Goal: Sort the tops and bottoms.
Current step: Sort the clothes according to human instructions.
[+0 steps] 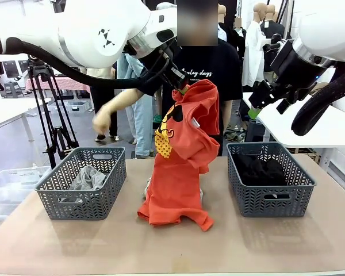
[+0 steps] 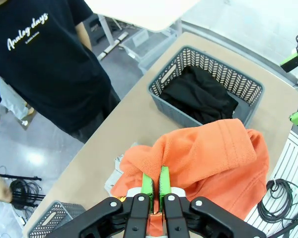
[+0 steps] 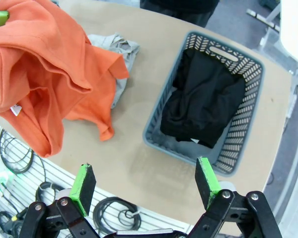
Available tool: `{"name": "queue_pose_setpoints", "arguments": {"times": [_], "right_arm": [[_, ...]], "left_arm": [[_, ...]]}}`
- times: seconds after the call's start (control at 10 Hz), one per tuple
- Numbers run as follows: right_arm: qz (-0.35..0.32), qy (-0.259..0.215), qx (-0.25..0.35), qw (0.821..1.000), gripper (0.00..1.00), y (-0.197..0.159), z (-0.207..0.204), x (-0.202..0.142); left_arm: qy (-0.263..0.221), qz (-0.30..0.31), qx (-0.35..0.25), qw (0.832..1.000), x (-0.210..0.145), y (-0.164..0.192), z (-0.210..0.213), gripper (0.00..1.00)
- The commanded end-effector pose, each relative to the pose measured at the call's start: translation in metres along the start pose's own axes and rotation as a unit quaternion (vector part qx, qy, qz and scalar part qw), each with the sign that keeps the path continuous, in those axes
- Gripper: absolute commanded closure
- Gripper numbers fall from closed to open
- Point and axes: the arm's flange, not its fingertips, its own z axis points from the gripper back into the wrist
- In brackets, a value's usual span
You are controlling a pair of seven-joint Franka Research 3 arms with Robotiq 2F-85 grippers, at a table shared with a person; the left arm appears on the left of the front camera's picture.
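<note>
My left gripper (image 1: 183, 88) is shut on the orange T-shirt (image 1: 181, 167) with a yellow print, held up over the table's middle, its hem still touching the tabletop. In the left wrist view the gripper (image 2: 155, 184) pinches a fold of the orange fabric (image 2: 213, 153). A light grey top (image 3: 116, 52) lies on the table under the shirt. Another grey top (image 1: 89, 178) sits in the left basket (image 1: 83, 201). The black bottoms (image 1: 264, 169) fill the right basket (image 1: 270, 201). My right gripper (image 1: 260, 103) hangs open and empty above that basket (image 3: 238, 144).
A person in a black T-shirt (image 1: 210, 69) with white script stands at the far side, one hand (image 1: 102, 122) raised above the left basket. Bare tabletop (image 1: 172, 247) lies along the near edge and between the baskets.
</note>
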Motion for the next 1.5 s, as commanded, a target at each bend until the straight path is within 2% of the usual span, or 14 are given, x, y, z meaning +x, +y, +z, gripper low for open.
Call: {"name": "queue_pose_setpoints", "arguments": {"times": [0.0, 1.4], "right_arm": [[-0.001, 0.006, -0.002, 1.0, 0.0, 0.0006, 0.0013, 0.0007], [-0.001, 0.006, -0.002, 1.0, 0.0, 0.0006, 0.0013, 0.0007]], "left_arm": [[0.0, 0.001, -0.001, 1.0, 0.0037, 0.0013, 0.0052, 1.0], [0.0, 0.001, -0.001, 1.0, 0.0037, 0.0013, 0.0052, 1.0]]}}
